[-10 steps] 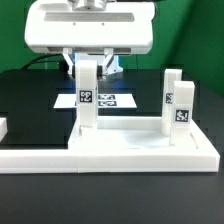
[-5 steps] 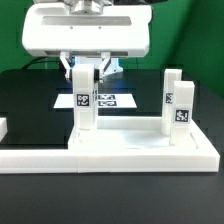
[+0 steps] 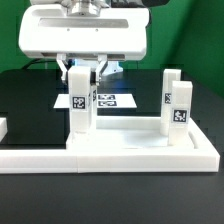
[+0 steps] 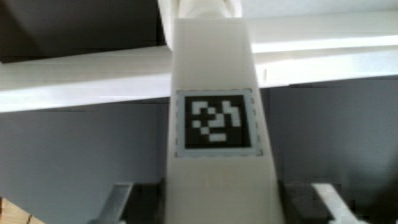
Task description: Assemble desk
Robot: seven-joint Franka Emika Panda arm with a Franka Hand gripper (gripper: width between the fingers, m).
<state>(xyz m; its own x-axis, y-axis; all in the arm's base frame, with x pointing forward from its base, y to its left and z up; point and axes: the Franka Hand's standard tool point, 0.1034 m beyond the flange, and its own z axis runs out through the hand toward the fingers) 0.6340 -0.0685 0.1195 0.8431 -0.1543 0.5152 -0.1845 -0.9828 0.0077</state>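
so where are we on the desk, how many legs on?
Done: two legs stand upright on the tabletop at the exterior view's right; whether they are fully seated can't be told. In hand: the end effector is shut on a third leg, upright over the slab's left part. Left: seating this leg, plus any other legs, none of which show in either view.

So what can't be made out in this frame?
- Exterior view: the gripper fingertips' contact, behind the leg.
- Exterior view: the marker board, partly hidden behind that leg.
- Wrist view: the leg's lower end, cut off by the picture edge; everything is blurred.
- The arm, cropped above.
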